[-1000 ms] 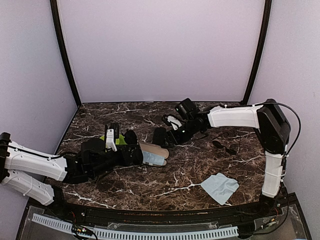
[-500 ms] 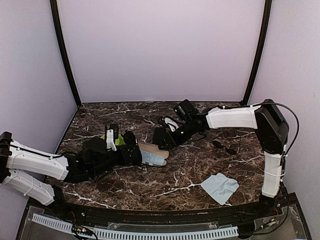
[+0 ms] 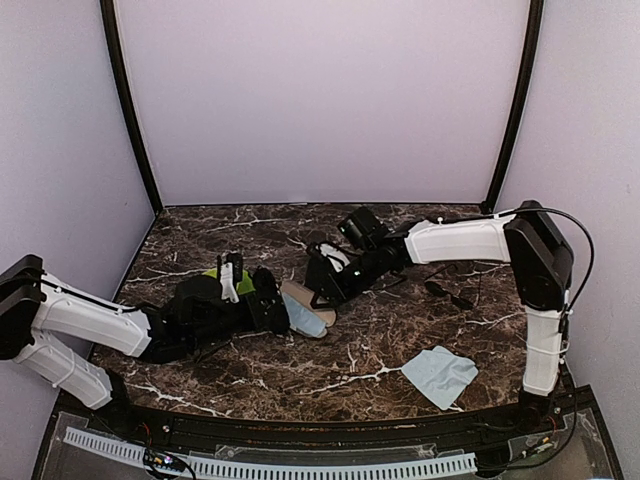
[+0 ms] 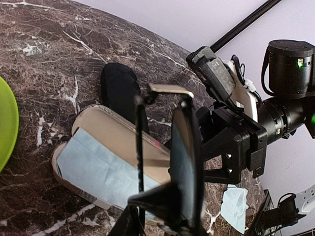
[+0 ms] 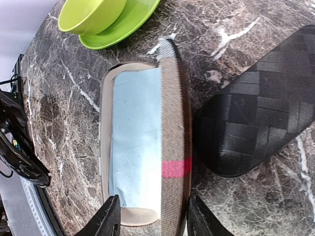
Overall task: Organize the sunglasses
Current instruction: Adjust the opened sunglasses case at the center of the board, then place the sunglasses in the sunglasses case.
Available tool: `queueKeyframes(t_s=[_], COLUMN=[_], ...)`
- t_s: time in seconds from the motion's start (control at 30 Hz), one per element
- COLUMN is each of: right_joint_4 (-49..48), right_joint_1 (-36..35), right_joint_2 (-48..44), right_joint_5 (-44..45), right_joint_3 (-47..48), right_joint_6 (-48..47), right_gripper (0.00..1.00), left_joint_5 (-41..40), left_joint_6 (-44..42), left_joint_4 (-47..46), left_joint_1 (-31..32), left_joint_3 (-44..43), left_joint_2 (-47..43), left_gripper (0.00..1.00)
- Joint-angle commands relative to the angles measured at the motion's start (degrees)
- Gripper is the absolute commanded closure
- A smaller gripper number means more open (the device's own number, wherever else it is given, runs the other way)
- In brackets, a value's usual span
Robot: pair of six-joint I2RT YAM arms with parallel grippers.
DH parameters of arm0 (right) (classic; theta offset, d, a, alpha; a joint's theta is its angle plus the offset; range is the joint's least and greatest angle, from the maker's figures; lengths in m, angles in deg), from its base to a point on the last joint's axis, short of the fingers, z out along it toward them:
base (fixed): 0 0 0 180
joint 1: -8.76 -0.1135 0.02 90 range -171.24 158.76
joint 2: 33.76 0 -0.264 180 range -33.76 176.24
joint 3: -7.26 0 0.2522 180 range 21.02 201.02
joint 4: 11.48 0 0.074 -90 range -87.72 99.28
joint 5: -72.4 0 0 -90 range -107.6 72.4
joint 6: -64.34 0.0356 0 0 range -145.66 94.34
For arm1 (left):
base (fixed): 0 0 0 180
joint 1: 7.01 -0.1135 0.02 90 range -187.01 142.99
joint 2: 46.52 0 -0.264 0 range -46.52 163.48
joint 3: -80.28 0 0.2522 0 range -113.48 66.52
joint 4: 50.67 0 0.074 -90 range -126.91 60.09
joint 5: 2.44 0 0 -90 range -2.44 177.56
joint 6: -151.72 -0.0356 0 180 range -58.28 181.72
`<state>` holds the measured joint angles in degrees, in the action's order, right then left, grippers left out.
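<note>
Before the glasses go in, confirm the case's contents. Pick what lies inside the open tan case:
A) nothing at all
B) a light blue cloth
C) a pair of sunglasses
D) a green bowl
B: the right wrist view looks straight into the open tan case and shows a light blue cloth lying flat inside it, while the sunglasses are outside the case.

Sunglasses (image 4: 184,162) held edge-on, near; open case (image 4: 101,130) behind holds blue cloth (image 4: 93,169); black case (image 4: 120,91) beyond; right arm (image 4: 290,113) at right
</note>
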<state>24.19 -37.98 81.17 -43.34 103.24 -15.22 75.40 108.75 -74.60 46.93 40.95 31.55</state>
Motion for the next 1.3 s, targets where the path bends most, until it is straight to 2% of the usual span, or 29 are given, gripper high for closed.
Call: queueKeyframes(t_s=[0.0, 0.23, 0.5, 0.87, 1.07, 1.27], right_joint_4=[-1.46, -2.28, -2.29, -2.74, -3.42, -3.79], right_joint_1=[-1.38, -2.03, -1.96, -1.93, -1.63, -1.53], right_joint_2=[-0.55, -1.59, -1.97, -3.48, -4.44, -5.27], right_joint_5=[0.47, 1.58, 2.40, 2.93, 2.80, 2.80], right_joint_3=[-0.58, -1.75, -1.82, -2.35, -3.78, -4.66], right_joint_6=[0.97, 1.94, 2.05, 1.61, 1.43, 1.34], right_gripper=[0.54, 0.54, 0.52, 0.50, 0.50, 0.50], left_joint_5=[3.06, 7.26, 10.06, 11.84, 11.62, 11.96], left_joint_6=[4.03, 8.82, 12.17, 24.26, 27.54, 27.24], left_joint_4=[-5.32, -10.80, -10.99, -14.39, -15.89, -15.63], left_joint_1=[-0.97, -3.33, -4.40, -4.45, -4.45, -4.41], left_joint_3=[-0.32, -0.32, -4.47, -5.74, -5.81, -6.26], left_joint_2=[1.76, 6.30, 12.08, 19.30, 21.81, 22.21], left_gripper=[0.73, 0.73, 0.72, 0.67, 0.66, 0.66])
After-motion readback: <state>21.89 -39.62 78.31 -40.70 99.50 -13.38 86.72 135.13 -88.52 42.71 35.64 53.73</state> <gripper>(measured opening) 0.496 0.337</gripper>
